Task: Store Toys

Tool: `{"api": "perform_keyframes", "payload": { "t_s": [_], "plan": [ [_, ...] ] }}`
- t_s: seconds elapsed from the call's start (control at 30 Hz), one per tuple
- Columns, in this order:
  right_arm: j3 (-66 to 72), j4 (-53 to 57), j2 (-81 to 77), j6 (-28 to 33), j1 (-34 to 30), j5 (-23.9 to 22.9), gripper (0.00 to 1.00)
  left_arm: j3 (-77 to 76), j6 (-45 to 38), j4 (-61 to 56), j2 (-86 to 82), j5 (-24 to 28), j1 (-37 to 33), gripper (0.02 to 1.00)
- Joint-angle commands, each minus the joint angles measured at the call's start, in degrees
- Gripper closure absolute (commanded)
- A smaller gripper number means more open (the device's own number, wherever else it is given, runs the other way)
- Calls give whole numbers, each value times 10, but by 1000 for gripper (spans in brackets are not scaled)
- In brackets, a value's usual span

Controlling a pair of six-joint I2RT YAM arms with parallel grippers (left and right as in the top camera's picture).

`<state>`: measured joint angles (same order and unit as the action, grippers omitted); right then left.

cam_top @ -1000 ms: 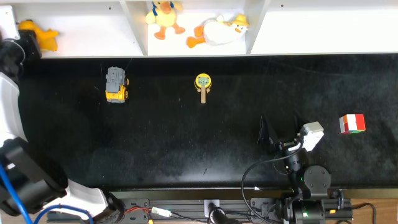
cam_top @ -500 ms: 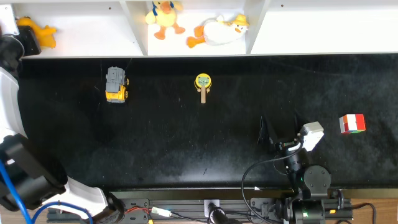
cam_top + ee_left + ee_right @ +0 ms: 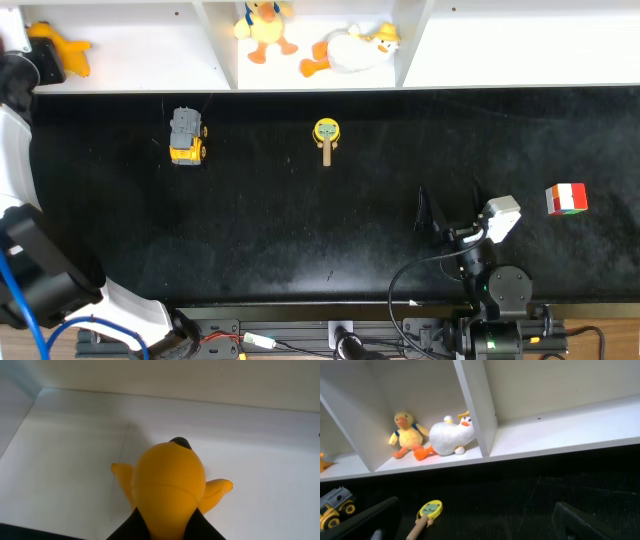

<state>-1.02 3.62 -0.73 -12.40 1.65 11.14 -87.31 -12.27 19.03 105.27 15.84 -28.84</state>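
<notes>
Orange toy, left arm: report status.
Left gripper shut on orange toy, inside the shelf's left compartment. Right gripper open, high over table. Truck, paddle toy, cube on table, well clear.

We can read no words, numbers or signs anywhere. The paddle toy (image 3: 326,138), lying near the far edge of the table (image 3: 300,230), has a greenish mark on its round yellow head (too small for us to make out).

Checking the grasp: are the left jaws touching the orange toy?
Touching. Left wrist view: the left gripper has a jaw pressed on each side of the orange toy.
</notes>
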Motion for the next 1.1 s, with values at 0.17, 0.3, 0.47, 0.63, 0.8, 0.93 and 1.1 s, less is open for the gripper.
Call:
{"api": "perform_keyframes", "payload": {
  "t_s": [0.17,0.3,0.47,0.63,0.8,0.93,1.1],
  "plan": [
    [8,-3,5,-5,5,-3,5,-9,6,3,25,8,6,724],
    [8,-3,5,-5,5,-3,5,-9,6,0,25,8,9,487],
    [8,-3,5,-5,5,-3,5,-9,6,-7,25,8,9,301],
    [8,-3,5,-5,5,-3,7,-9,6,-8,25,8,9,20],
    [8,-3,5,-5,5,-3,5,-10,6,-9,24,8,9,20],
    [8,-3,5,-5,5,-3,7,-10,7,-5,13,8,9,20],
    [8,-3,5,-5,5,-3,5,-10,8,19,-31,8,9,20]
  ]
}}
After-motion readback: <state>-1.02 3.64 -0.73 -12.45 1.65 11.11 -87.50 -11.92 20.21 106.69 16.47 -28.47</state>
